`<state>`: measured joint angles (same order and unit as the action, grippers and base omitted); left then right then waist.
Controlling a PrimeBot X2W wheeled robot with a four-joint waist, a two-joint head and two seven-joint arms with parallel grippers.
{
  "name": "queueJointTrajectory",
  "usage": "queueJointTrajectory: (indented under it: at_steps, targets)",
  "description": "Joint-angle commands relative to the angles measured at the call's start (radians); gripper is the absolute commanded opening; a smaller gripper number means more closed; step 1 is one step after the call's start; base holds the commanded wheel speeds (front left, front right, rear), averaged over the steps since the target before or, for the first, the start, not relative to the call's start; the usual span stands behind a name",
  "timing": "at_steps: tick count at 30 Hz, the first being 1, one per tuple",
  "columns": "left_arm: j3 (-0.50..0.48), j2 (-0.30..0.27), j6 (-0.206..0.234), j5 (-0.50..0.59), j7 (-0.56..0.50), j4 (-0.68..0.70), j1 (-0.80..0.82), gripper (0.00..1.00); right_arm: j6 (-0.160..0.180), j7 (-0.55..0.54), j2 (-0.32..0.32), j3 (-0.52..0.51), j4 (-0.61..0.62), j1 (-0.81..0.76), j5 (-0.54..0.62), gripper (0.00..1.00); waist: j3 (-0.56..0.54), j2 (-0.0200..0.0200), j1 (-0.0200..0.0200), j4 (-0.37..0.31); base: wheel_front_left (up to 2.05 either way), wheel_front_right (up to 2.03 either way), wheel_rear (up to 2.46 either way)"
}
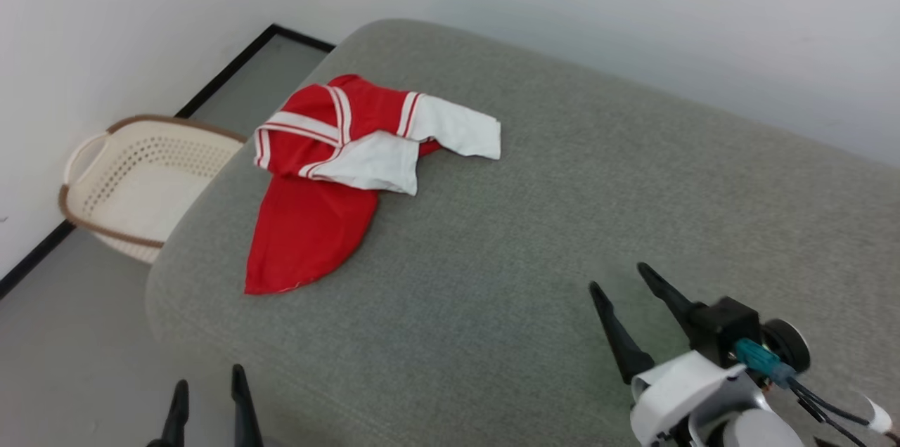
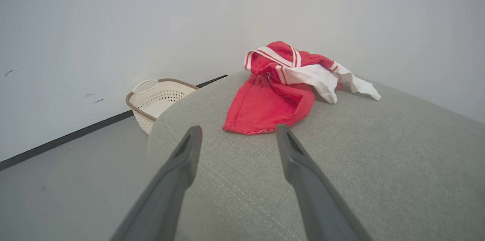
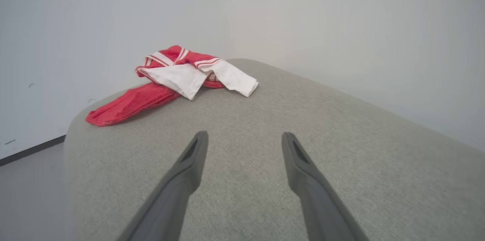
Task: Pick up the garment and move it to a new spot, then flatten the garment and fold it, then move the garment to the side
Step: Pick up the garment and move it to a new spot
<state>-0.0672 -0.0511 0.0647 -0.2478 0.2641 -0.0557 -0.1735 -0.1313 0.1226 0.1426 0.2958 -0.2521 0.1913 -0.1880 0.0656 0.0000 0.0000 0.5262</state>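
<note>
Dark fingers of the left tool [image 1: 209, 380] poke up at the lower left edge of the head view, over the near corner of the grey cushion [image 1: 492, 257]. They stand wide apart with nothing between them. At the lower right, the right tool [image 1: 619, 277] hovers above the cushion, its two fingers likewise spread wide and empty (a teal connector [image 1: 758, 357] and black cables sit on its wrist).

The garment [image 1: 309, 222] lies crumpled on the far left part of the cushion, close to the left edge and well apart from both tools. It is ahead of the left tool and a little to its right, and far ahead and to the left of the right tool. Its red body trails toward the near side. The white sleeve ends and striped trim are bunched at the far end, with one white sleeve stretched out to the right.

From above, the head view gives the garment's whole outline. The left wrist view looks along the red hem, which lies between its fingertips in the picture. A cream perforated basket [image 1: 162, 152] with a brown rim, seen in the head and left wrist views, stands on the grey floor [image 1: 63, 348] beside the cushion's left edge. The right wrist view takes the garment from the side, lying low at its upper left.
</note>
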Motion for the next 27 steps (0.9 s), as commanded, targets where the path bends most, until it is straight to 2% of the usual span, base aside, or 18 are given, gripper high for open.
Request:
queueJointTrajectory:
  at_steps: [1,5,11,15,20,24,27]
  targets:
    - [0.0,0.0,0.019,-0.017,0.0,0.022,-0.017,1.0,0.001,0.006,0.009,0.023,-0.018,0.027,-0.018,1.0,0.024,0.0,0.0,0.022,0.0,0.0,0.0]
    - [0.005,0.0,0.045,-0.035,0.0,0.049,-0.039,1.0,0.001,0.016,0.012,0.05,-0.051,0.061,-0.035,1.0,0.027,0.0,0.0,0.024,0.0,0.0,0.0]
    - [0.009,0.0,0.049,-0.04,0.0,0.065,-0.035,1.0,0.001,0.033,0.017,0.063,-0.076,0.079,-0.046,1.0,0.028,0.0,0.0,0.022,0.0,0.0,0.0]
    - [0.007,0.0,0.008,-0.005,0.0,0.057,0.015,1.0,0.001,0.045,0.015,0.047,-0.082,0.064,-0.042,1.0,0.027,0.0,0.0,0.014,0.0,0.0,0.0]
    - [0.002,-0.034,-0.082,0.037,0.0,0.012,0.19,1.0,0.001,0.045,0.005,-0.004,-0.051,0.025,-0.013,1.0,0.027,0.0,0.0,-0.006,0.0,0.0,0.0]
    - [-0.035,-0.097,-0.135,0.03,0.0,-0.038,0.395,1.0,0.001,0.013,-0.006,-0.003,0.009,0.046,0.021,1.0,0.087,0.0,0.0,-0.101,0.0,0.0,0.0]
    - [-0.06,-0.174,-0.161,0.036,0.0,-0.098,0.556,1.0,0.001,-0.009,-0.013,0.009,0.05,0.073,0.043,1.0,0.149,0.0,0.0,-0.183,0.0,0.0,0.0]
